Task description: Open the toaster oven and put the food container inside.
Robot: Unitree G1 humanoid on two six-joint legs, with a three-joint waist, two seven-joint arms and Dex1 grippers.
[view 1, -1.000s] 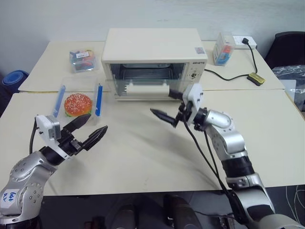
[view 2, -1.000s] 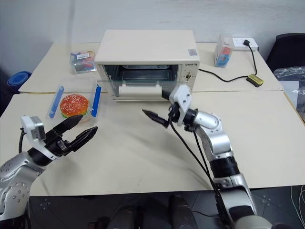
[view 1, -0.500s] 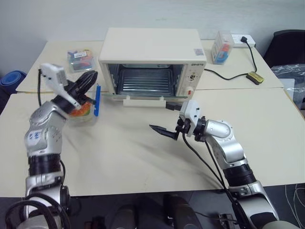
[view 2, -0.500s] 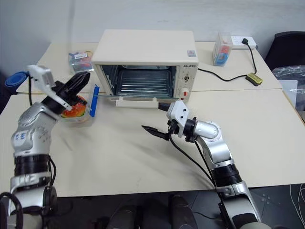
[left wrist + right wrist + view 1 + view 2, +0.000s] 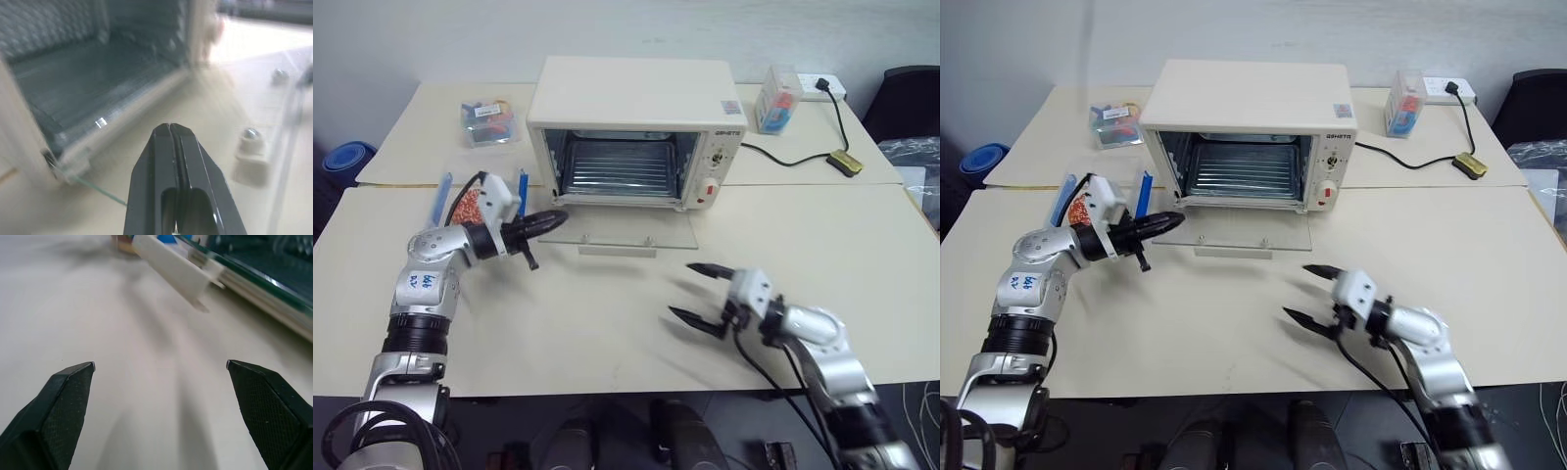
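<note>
Pincer (image 5: 1167, 223) pinched, black, tapered; glass door (image 5: 1239, 233) flat.

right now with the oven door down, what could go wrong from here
The left gripper is shut and empty, right at the corner of the glass door; swinging back it could knock the door. The food container sits behind that arm, so a careless reach may shove it along the table. The right gripper hangs open, low before the door, and could catch its handle.
</note>
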